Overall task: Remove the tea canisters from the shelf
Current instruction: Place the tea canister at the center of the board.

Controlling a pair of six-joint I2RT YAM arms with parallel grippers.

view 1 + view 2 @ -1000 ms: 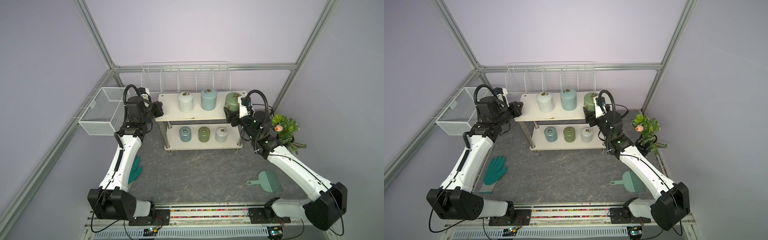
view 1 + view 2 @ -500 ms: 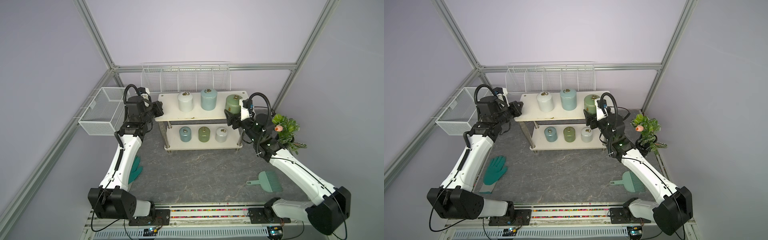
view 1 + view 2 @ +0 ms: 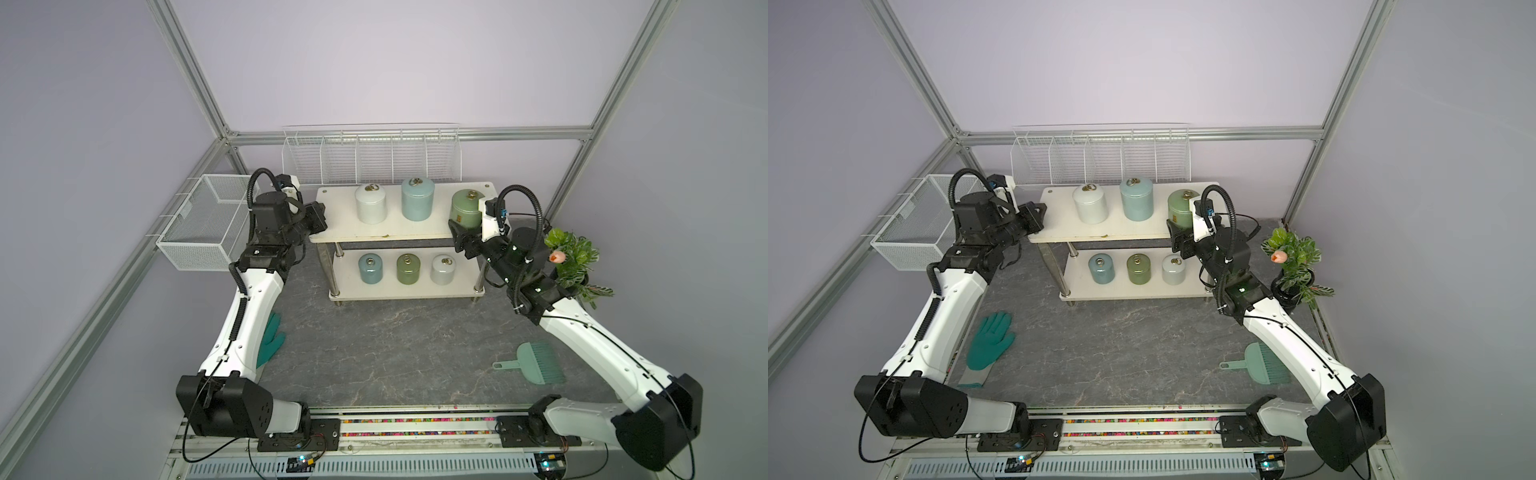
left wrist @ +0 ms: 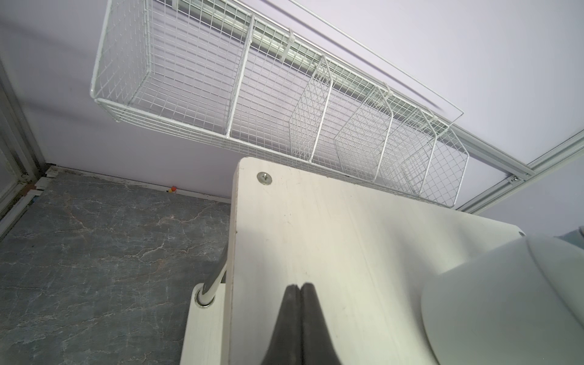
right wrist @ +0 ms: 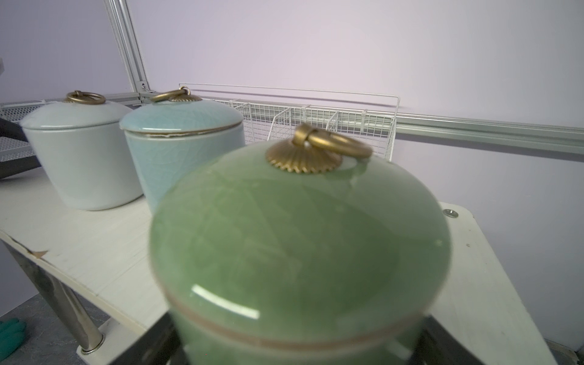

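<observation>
Glossy crackle-glazed ceramic on the green canister [image 5: 300, 252], with a bright highlight across the lid. Same smooth glaze, finely crazed, on the pale blue canister [image 5: 177, 158]; plainer and glossy on the white canister [image 5: 82, 164]. Ribbed brass cap and brass ring pull [image 5: 335, 143] atop the 3 lids, softly shiny. Matt cream board with faint wood grain for the shelf [image 4: 331, 246], chipped at 1 edge, on polished chrome posts [image 5: 60, 294]. White-coated metal wire for the wire basket [image 4: 196, 72]. Matt grey marbled stone look on the tabletop [image 4: 94, 246]. Matt black on the left gripper [image 4: 298, 289].
</observation>
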